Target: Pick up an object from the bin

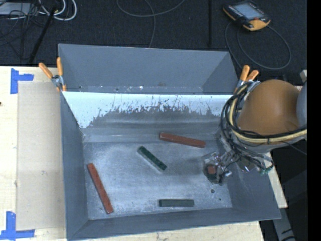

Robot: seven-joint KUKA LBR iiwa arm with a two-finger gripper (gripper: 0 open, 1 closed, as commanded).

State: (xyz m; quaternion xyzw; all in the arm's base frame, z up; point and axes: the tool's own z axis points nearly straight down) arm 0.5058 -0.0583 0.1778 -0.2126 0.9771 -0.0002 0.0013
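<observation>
My gripper [216, 168] hangs low over the bin floor near the right wall, under the arm's orange dome and cables. A small reddish-brown patch sits at its tip; I cannot tell whether it is a loose thing or part of the gripper. A reddish-brown flat bar [182, 139] lies just up and left of the gripper, apart from it. A dark green bar [152, 158] lies tilted in the middle of the floor. A dark grey-green bar [176, 203] rests along the front edge, below and left of the gripper.
A longer red bar [100, 188] lies slanted at the front left of the bin. The bin's sloping walls rise on all sides, and the right wall is close behind the gripper.
</observation>
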